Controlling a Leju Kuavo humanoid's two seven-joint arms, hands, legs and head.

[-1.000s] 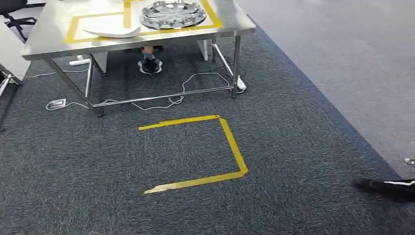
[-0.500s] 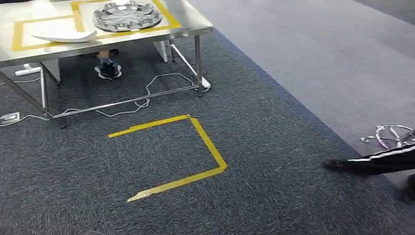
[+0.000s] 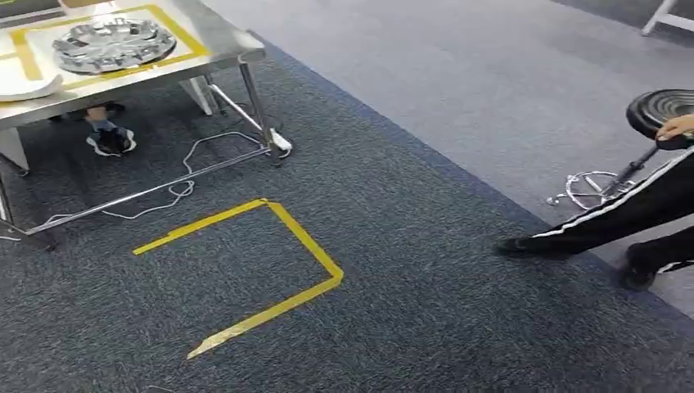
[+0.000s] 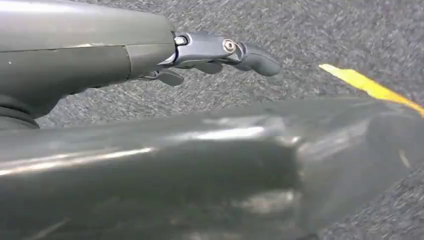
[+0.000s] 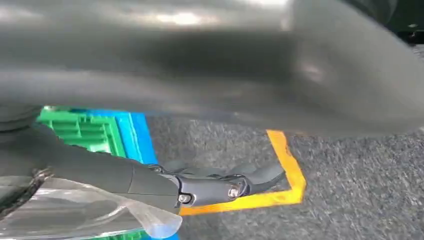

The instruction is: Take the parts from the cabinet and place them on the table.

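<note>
Head view has the bench far off left; wrist views have the left hand hanging empty, right hand's grip unclear.

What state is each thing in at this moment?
wheel cover: lying flat on the table, inside the taped square.
white part: lying on the table.
left hand: holding nothing, above carpet.
right hand: fingers nearly straight; grip unclear.
stool: upright, person's hand on it.

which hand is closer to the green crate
Right. The right hand hangs just beside the green crate. The left hand hangs over grey carpet near a strip of yellow tape.
</note>
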